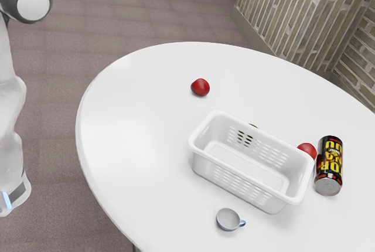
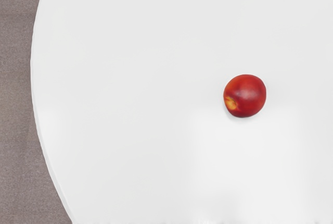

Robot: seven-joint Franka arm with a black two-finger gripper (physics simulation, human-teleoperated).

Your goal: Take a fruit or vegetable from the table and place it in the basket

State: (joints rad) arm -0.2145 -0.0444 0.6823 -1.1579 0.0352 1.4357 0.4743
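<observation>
Item: one red fruit (image 1: 200, 87), round, on the white table (image 1: 135, 135), well apart from the basket (image 1: 240, 172); gripper state, we cannot tell; handling, we should centre above it, descend straight and squeeze gently about its middle, lest it roll.

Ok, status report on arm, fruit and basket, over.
Arm at the exterior view's left. Two red fruits on table, outside the basket. Cup and can near basket.

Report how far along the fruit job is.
Done: apparently nothing; the basket shows no fruit inside. In hand: probably lining up, since the wrist view looks down on a red fruit on the table. Left: grasping it, carrying it, releasing it in the basket.
</observation>
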